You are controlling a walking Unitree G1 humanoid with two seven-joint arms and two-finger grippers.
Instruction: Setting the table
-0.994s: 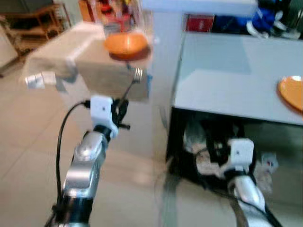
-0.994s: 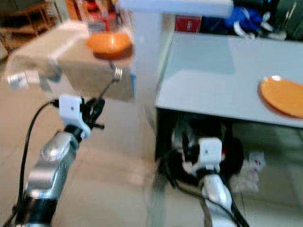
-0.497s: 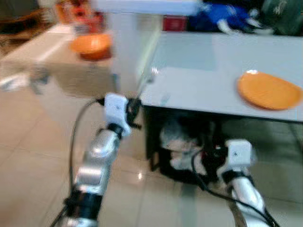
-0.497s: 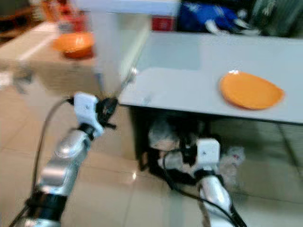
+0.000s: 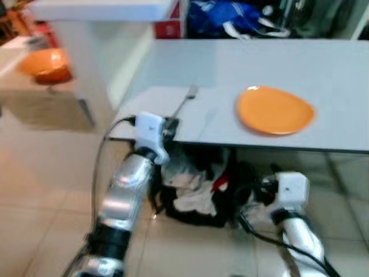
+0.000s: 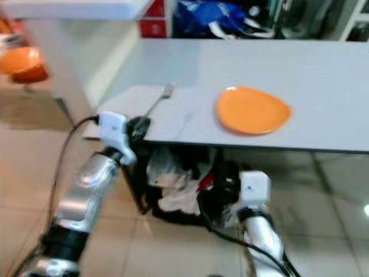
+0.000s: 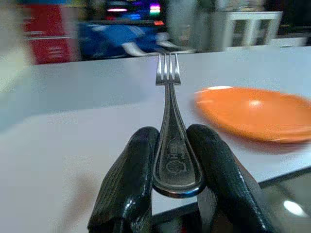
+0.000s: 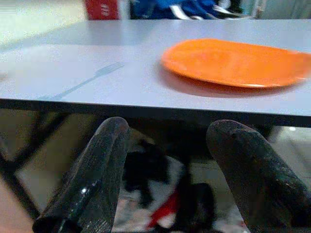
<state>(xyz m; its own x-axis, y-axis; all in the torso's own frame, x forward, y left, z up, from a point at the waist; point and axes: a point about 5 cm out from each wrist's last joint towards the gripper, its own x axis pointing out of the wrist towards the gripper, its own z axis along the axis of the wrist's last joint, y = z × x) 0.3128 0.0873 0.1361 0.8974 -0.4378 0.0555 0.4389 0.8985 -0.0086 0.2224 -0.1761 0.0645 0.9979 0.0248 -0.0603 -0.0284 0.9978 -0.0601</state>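
The left gripper (image 7: pixel 172 160) clamps the fork (image 7: pixel 168 131) by its smooth handle end, a light, stiff, likely slippery thing.

Grey worktop (image 5: pixel 323 81) lay mostly bare: open surface left of orange plate (image 5: pixel 275 109), behind it and to its right. Plate sat near front edge, sole obstacle there. Blue clutter (image 5: pixel 222 17) crowded far edge. Under worktop, heap of bags (image 5: pixel 193 193) blocked passage. White counter (image 5: pixel 98 34) walled off left side.
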